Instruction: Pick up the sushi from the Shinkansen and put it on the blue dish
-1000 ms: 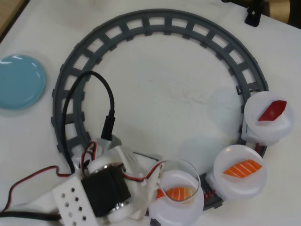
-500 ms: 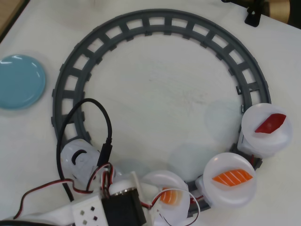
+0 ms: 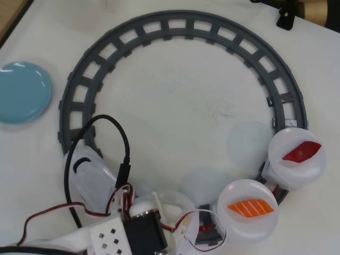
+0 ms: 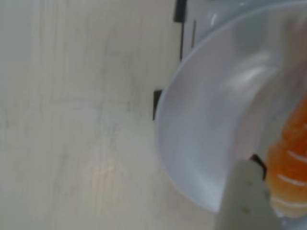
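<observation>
**Closing on the shrimp plate**

Right now the arm [image 3: 127, 234] hangs over the train's first plate [image 4: 201, 129], hiding the sushi from above. Wrist view shows the sushi [image 4: 290, 163] at the right edge, one pale finger [image 4: 244, 201] just beside it. Whether the jaws are wide or narrow, I cannot tell. To do this well, I would centre on the sushi, drop straight, and squeeze gently without tipping the plate. The dish [image 3: 22, 91] waits well apart, upper left. White table [image 3: 186, 101], grey ring track [image 3: 175, 24], salmon [image 3: 251, 207] and red piece [image 3: 301, 151] behind.
</observation>
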`<state>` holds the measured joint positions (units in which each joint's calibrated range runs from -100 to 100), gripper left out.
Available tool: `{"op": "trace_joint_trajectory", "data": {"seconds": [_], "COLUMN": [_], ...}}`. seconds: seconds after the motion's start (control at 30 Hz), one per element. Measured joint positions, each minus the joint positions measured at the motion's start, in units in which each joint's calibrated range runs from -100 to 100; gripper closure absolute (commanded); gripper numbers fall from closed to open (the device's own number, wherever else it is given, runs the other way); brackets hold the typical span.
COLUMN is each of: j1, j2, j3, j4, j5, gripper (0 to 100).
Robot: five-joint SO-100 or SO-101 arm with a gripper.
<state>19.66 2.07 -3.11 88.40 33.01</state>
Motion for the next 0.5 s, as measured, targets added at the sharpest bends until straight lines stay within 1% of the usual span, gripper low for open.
{"op": "trace_joint_trajectory", "data": {"seconds": [0.3,0.37,0.5], "j1": [0.0,0.0,-0.2], "j2": [0.0,0.0,0.0], "j3": [10.4,10.8,11.0], "j4": [-9.2,-9.7,-10.2], "j5": [-0.8,-0.7,-0.8], "gripper": [75,81,98]}}
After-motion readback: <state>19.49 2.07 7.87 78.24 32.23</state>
